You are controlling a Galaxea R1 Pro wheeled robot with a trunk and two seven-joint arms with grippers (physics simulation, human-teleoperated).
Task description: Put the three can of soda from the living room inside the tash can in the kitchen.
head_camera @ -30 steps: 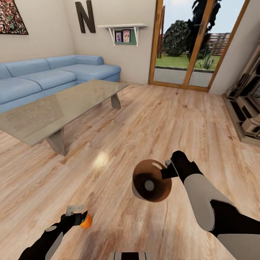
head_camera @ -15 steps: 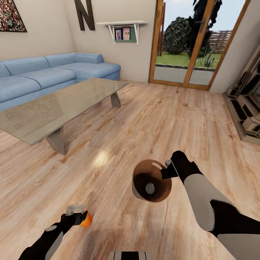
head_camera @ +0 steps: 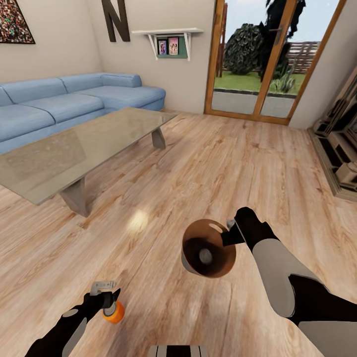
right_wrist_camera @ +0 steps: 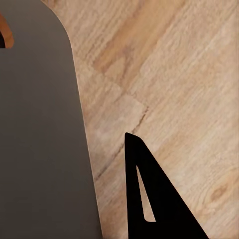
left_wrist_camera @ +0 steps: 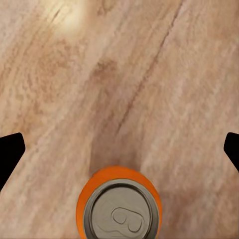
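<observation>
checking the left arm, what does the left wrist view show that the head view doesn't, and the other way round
Left wrist view alone: the orange can's grey top with its pull tab, seen end-on, between wide-apart black fingertips.

Head view alone: the trash can held at its rim by the right gripper, the glass table, blue sofa and garden door.

Both: the orange can, the left gripper and the wood floor.

Blue sofa (head_camera: 74, 101), glass table (head_camera: 84, 144) (wood floor (head_camera: 208, 168)).
</observation>
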